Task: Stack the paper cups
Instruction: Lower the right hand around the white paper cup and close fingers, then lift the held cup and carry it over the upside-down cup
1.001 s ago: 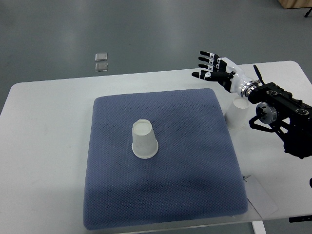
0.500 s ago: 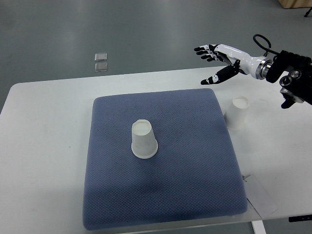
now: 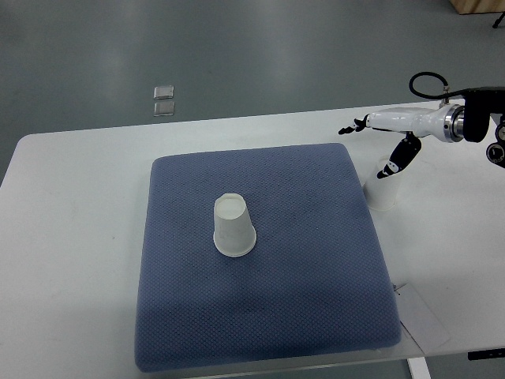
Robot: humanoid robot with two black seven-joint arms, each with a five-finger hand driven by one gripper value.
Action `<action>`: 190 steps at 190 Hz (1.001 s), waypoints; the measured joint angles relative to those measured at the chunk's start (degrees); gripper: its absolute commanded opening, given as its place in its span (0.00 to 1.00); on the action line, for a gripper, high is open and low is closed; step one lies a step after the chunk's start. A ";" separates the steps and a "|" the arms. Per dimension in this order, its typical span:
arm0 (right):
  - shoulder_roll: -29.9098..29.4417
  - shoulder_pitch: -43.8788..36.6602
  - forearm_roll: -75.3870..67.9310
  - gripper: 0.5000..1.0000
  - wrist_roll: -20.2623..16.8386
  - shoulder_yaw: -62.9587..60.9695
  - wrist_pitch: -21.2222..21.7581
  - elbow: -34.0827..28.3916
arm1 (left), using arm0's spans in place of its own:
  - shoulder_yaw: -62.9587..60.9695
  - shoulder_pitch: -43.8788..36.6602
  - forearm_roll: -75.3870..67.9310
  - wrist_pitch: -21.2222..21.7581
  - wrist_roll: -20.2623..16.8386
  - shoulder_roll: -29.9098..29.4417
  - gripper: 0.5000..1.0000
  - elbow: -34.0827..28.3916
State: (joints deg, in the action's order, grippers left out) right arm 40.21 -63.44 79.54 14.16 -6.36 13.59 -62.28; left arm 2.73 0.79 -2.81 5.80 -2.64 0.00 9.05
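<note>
One white paper cup (image 3: 234, 227) stands upside down near the middle of the blue mat (image 3: 264, 260). A second white paper cup (image 3: 381, 190) stands upside down on the table just off the mat's right edge. My right hand (image 3: 387, 140) comes in from the right edge and hovers directly over this second cup. Its fingers are spread, the thumb (image 3: 400, 158) pointing down over the cup's top, and it holds nothing. The left arm is out of view.
The white table (image 3: 71, 237) carries the mat. A sheet of paper (image 3: 422, 316) lies at the mat's lower right corner. Two small clear squares (image 3: 163, 100) lie on the floor beyond the table's far edge.
My right hand has swung from above the mat's far right corner to the right and lower, now turned edge-on over the second cup. Both cups have stayed put.
</note>
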 measured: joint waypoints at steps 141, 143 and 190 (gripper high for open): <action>-4.36 2.56 5.63 0.65 -0.01 6.01 -5.51 9.45 | 0.00 0.01 0.00 0.00 0.00 0.00 1.00 0.00; -4.42 2.62 5.63 0.64 -0.01 6.02 -5.56 9.52 | 0.00 0.01 0.00 0.00 0.00 0.00 1.00 0.00; -5.08 3.11 5.80 0.26 -0.01 6.09 -5.80 10.63 | 0.00 0.00 0.00 0.00 0.00 0.00 1.00 0.00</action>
State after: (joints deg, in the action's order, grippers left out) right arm 35.14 -60.33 85.34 14.15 -0.26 7.79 -51.65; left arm 2.72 0.79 -2.81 5.80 -2.64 0.00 9.05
